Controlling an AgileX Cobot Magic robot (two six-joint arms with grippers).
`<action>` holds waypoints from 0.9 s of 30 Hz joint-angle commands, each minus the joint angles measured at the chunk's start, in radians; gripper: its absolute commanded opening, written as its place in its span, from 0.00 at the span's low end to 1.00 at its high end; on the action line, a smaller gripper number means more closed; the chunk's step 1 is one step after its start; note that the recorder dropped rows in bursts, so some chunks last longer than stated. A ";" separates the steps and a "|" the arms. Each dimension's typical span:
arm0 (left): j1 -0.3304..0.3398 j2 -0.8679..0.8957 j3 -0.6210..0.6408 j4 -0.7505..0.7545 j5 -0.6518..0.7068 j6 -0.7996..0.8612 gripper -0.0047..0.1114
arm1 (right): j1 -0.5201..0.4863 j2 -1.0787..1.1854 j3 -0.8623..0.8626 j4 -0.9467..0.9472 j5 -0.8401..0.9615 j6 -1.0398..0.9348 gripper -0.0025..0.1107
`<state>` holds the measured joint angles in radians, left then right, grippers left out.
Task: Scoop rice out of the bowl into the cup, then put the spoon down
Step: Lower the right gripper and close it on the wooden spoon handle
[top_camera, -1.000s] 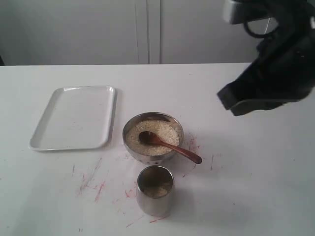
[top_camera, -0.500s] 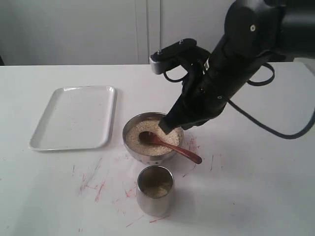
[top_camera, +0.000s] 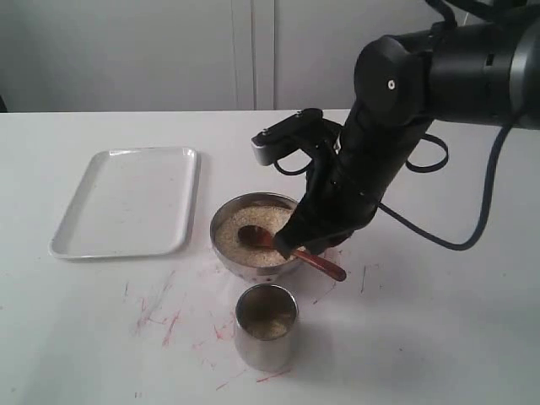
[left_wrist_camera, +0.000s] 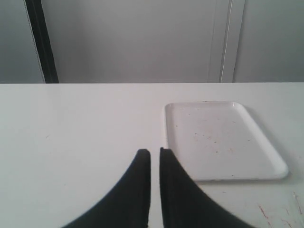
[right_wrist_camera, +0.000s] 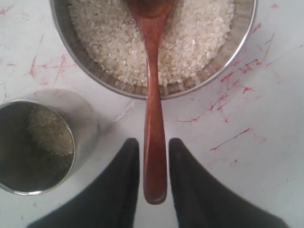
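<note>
White worktop (top_camera: 439, 337), scratched here and there with red marks, carries everything, and the black right arm (top_camera: 396, 126) reaches down over its middle from the right side. Left of centre lies a flat white rectangular tray (top_camera: 126, 202), well apart from the other things. Just right of the tray stands the shiny steel bowl (top_camera: 253, 272), filled with pale rice (top_camera: 232, 240). The steel cup (top_camera: 266, 346) stands just in front of the bowl, with a little rice on its bottom. A dark reddish-brown wooden spoon (top_camera: 325, 267) lies with its head in the bowl's rice, its handle leaning over the rim and ending above the worktop on the right. The right hand (right_wrist_camera: 154, 142) is released: its two fingers (right_wrist_camera: 128, 180) stand one on each side of the handle's end, with a sliver of gap on both sides. The left hand (left_wrist_camera: 154, 154) hangs over bare worktop near the tray, drawn in to a thin slit and grasping nothing.
</note>
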<state>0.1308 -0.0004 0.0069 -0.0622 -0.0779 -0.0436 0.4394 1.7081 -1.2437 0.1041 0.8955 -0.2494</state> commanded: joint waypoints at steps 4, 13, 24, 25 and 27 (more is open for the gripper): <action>-0.004 0.000 -0.007 -0.005 -0.004 -0.005 0.16 | 0.002 -0.002 -0.005 0.003 0.039 -0.078 0.43; -0.004 0.000 -0.007 -0.005 -0.004 -0.005 0.16 | 0.002 -0.002 -0.005 0.129 -0.075 -0.114 0.43; -0.004 0.000 -0.007 -0.005 -0.004 -0.005 0.16 | 0.002 -0.002 -0.005 0.037 0.039 -0.264 0.43; -0.004 0.000 -0.007 -0.005 -0.004 -0.005 0.16 | 0.002 -0.002 -0.005 0.016 0.037 -0.257 0.43; -0.004 0.000 -0.007 -0.005 -0.004 -0.005 0.16 | 0.002 0.002 -0.017 -0.012 0.036 -0.233 0.43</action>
<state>0.1308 -0.0004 0.0069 -0.0622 -0.0779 -0.0436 0.4409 1.7081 -1.2463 0.1369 0.9295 -0.5039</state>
